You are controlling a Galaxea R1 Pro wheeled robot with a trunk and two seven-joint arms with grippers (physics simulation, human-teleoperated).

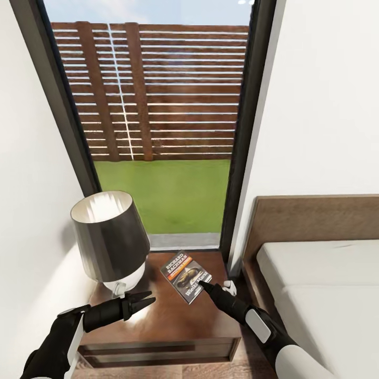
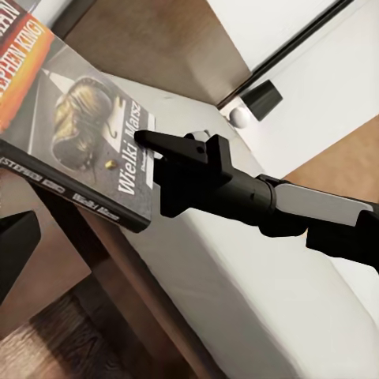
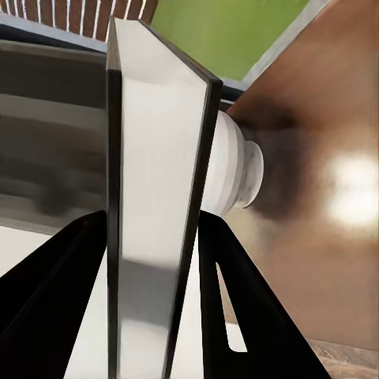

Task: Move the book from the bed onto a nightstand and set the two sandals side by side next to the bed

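Note:
The book [image 1: 187,275], dark with white "RICHARD BACHMAN" lettering and an orange band, hangs tilted over the back right of the nightstand [image 1: 168,321]. My right gripper [image 1: 205,287] is shut on its near corner. In the right wrist view the book's page edge [image 3: 150,197] stands between the two black fingers [image 3: 47,300]. The left wrist view shows the cover and spine [image 2: 79,126] with the right gripper [image 2: 158,146] clamped on it. My left gripper [image 1: 145,300] hovers open over the nightstand's front left, by the lamp's base. The sandals are out of view.
A lamp with a dark shade [image 1: 110,237] and white base [image 3: 237,170] stands on the nightstand's left half. The bed [image 1: 326,295] with its wooden headboard [image 1: 316,216] lies to the right. Behind is a tall window [image 1: 158,105]; a white wall is at left.

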